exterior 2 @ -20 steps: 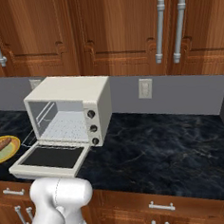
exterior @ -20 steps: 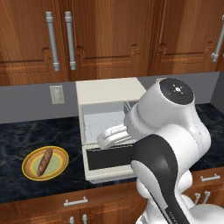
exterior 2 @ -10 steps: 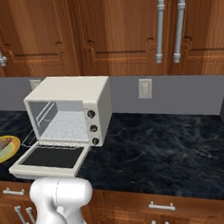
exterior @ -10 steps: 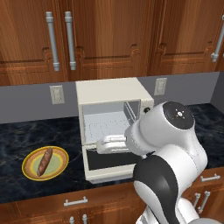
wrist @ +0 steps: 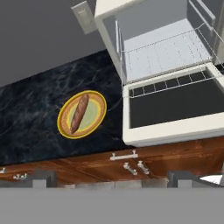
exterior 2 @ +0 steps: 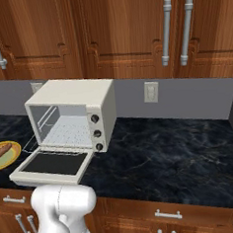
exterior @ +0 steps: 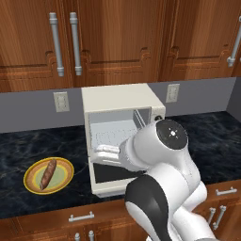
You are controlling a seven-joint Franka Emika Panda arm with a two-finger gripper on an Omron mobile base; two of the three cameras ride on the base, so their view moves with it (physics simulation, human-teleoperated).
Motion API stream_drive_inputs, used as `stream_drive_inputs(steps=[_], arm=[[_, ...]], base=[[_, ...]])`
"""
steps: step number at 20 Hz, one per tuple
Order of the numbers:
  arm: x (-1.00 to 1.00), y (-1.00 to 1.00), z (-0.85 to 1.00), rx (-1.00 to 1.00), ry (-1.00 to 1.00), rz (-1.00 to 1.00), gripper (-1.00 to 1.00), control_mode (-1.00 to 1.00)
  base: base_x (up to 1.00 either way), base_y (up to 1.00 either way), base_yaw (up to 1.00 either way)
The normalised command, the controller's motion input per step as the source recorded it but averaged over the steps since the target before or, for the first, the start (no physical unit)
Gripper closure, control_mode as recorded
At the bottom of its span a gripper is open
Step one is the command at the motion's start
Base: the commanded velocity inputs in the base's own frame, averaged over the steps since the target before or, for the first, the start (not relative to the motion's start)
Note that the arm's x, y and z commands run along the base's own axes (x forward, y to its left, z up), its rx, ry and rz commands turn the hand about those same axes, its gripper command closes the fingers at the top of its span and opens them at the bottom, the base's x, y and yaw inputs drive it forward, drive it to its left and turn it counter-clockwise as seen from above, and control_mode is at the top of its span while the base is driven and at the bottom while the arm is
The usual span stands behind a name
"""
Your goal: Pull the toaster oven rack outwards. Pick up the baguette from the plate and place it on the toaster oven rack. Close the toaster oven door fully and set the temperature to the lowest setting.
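Note:
The cream-white toaster oven (exterior: 118, 101) (exterior 2: 72, 94) stands on the counter with its toaster oven door (wrist: 175, 109) (exterior 2: 52, 165) folded down flat. Its wire toaster oven rack (wrist: 168, 59) (exterior 2: 65, 136) sticks out a little over the door's hinge edge. Left of the oven the baguette (wrist: 79, 113) (exterior: 48, 172) lies across the plate (wrist: 97, 114) (exterior: 63, 176). My gripper (wrist: 113, 180) (exterior: 105, 150) hangs high over the counter's front edge, between plate and oven, open and holding nothing. My arm hides part of the door in the left base view.
Three knobs (exterior 2: 96, 133) run down the oven's right side. Wall outlets (exterior: 61, 101) (exterior: 172, 92) sit behind it, wooden cupboards above, drawers (wrist: 124, 156) below. Dark marble counter (exterior 2: 166, 154) stretches to the oven's right.
My hand has drawn back from the oven's mouth and swung left and down toward the plate side, jaws staying open. The rack, door, plate and baguette have not moved.

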Motion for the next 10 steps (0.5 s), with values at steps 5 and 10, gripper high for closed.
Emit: stream_drive_inputs(steps=[5, 10], arm=[[0.20, 0.40, -0.09, 0.01, 0.02, -0.10, -1.00, -1.00], [0.36, 0.23, -0.25, 0.00, 0.05, 0.00, -1.00, -1.00]], base=[[0.00, 0.00, 0.00], [0.00, 0.00, 0.00]])
